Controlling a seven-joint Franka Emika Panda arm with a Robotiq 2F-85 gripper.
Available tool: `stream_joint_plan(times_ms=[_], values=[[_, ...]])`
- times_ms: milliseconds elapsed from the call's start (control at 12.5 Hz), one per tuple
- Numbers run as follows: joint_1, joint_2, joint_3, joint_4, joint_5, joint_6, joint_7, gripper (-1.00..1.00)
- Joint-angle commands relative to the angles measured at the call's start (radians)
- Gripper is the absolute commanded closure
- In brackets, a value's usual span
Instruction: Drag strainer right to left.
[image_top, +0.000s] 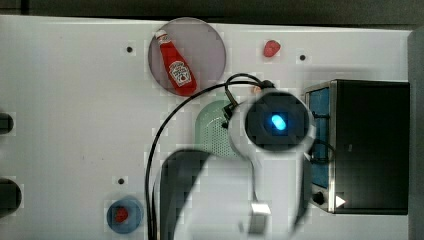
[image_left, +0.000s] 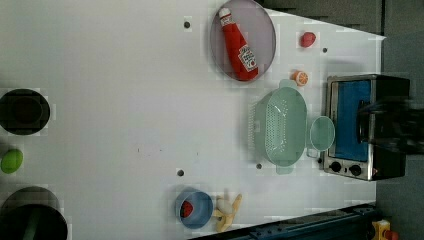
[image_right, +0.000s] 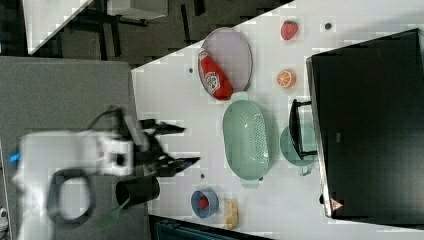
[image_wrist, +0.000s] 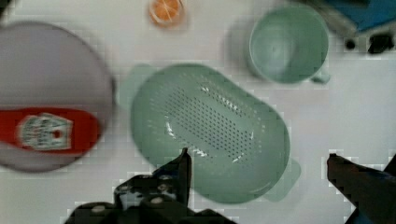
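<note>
My gripper, fingers spread wide, hangs above the strainer, its near rim between them.

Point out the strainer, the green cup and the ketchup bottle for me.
strainer (image_left: 283, 125), left view, on its perforated floor.
green cup (image_wrist: 285, 44), wrist view, on its inner bottom.
ketchup bottle (image_top: 177, 70), top view, on its label.

The arm reaches in from the right view's left, wrist blurred, its hand pointing toward the right view's right. The two dark fingers are spread wide apart with nothing between them, held up off the counter.
</note>
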Motion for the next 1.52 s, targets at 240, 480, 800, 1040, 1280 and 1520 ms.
stream_joint_plan(times_ms=[240, 480, 800, 1040, 1280, 1520], values=[[0.019, 0.151, 0.042, -0.113, 0.006, 0.228, 0.285, -1.00], [0.019, 0.254, 0.050, -0.182, 0.006, 0.410, 0.426, -1.00], [0.026, 0.396, 0.066, -0.251, 0.006, 0.649, 0.582, -1.00], [0.032, 0.491, 0.087, -0.266, 0.006, 0.767, 0.591, -1.00], [0.046, 0.528, 0.089, -0.269, 0.007, 0.810, 0.591, -1.00], [0.064, 0.538, 0.089, -0.269, 0.009, 0.812, 0.614, -1.00]])
